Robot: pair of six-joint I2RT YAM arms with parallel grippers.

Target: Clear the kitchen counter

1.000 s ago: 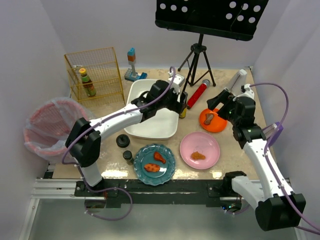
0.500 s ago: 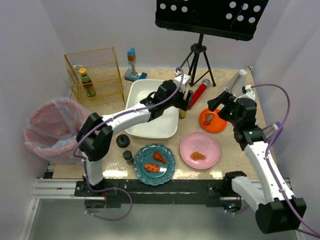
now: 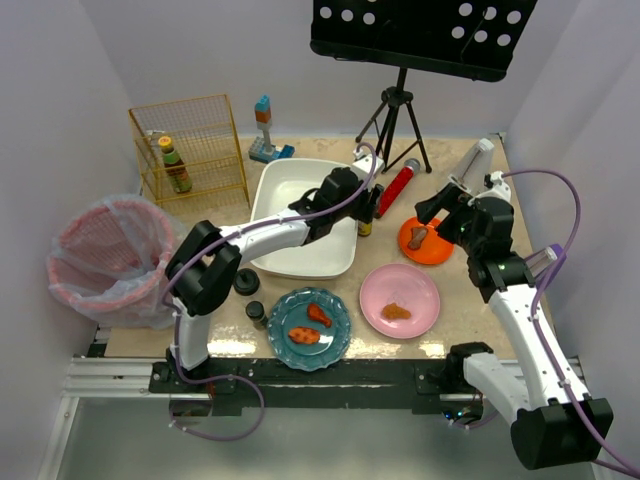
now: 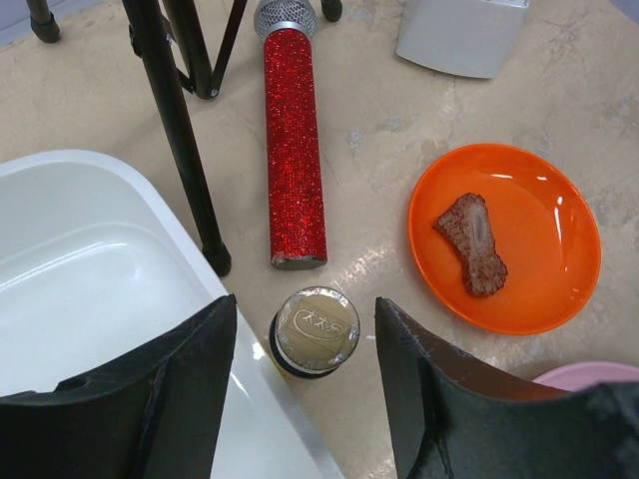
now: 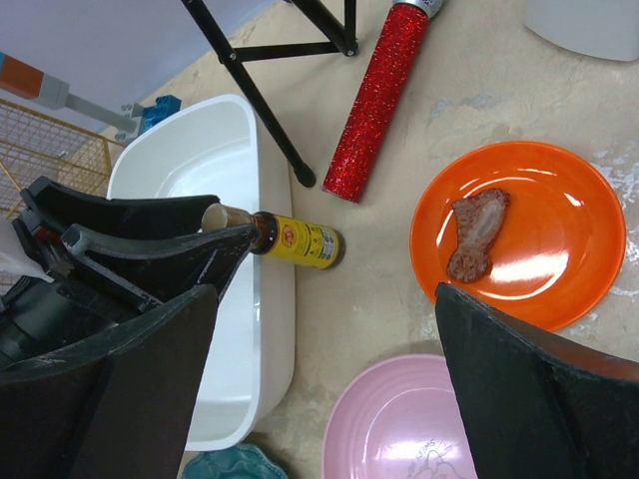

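Observation:
The beige kitchen counter (image 3: 455,310) holds plates, a tub and small items. My left gripper (image 3: 368,204) is open and hangs over a small yellow-labelled bottle (image 3: 365,228) that stands against the white tub's right rim. In the left wrist view the bottle's gold cap (image 4: 315,329) lies between the two fingers of my left gripper (image 4: 306,334), untouched. My right gripper (image 3: 436,210) is open and empty above the orange plate (image 3: 428,243), which holds a piece of meat (image 5: 477,234). The right wrist view shows the bottle (image 5: 295,239) with the left fingers around its neck.
The white tub (image 3: 300,258), a red glitter microphone (image 3: 396,187), a black tripod (image 3: 395,125), a pink plate (image 3: 400,300), a teal plate (image 3: 309,328) with food, two small black jars (image 3: 246,282), a wire basket (image 3: 190,150), a bagged bin (image 3: 100,255) and a grey object (image 3: 475,158) are around.
My left arm has reached further right, from over the tub to over the bottle at the tub's right rim. The right arm has barely moved.

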